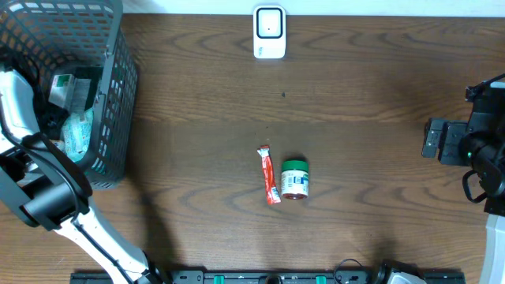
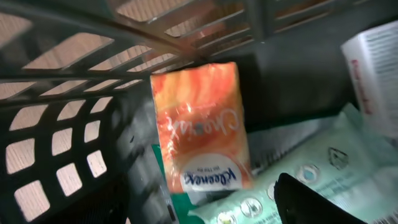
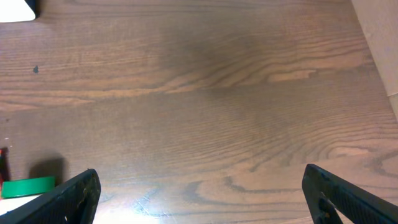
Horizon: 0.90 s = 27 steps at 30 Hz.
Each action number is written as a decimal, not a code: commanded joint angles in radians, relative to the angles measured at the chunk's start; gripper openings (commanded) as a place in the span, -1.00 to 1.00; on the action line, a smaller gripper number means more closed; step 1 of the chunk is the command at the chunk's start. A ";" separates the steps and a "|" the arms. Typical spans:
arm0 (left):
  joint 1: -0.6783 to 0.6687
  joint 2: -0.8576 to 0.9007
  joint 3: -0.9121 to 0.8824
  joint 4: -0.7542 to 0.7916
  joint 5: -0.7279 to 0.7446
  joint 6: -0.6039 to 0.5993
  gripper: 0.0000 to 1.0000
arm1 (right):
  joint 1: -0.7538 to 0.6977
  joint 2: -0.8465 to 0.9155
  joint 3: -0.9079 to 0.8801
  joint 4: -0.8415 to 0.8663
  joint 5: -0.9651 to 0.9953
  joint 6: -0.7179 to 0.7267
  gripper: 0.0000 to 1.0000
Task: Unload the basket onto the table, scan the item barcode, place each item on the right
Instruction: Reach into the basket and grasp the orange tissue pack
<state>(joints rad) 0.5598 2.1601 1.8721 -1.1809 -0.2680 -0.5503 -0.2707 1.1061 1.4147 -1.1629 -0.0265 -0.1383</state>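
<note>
In the left wrist view an orange Kleenex tissue pack lies inside the dark basket on top of pale green wipe packets. My left gripper hangs just over the pack's near end, jaws open, one dark fingertip at the lower right. No barcode shows on the pack. The white scanner stands at the table's far edge. At the right edge, my right gripper stands wide open over bare wood, nothing between its fingers.
The grey mesh basket holding several packets fills the far left corner, with my left arm reaching into it. A red sachet and a green-lidded jar lie at mid-table. The right gripper is far from them.
</note>
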 commanded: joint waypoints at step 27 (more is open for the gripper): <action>-0.087 0.003 -0.036 0.127 -0.152 0.132 0.19 | -0.007 0.000 0.011 -0.001 -0.001 0.011 0.98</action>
<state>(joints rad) 0.4664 2.1628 1.8400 -1.0607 -0.3771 -0.4400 -0.2707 1.1061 1.4147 -1.1629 -0.0265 -0.1383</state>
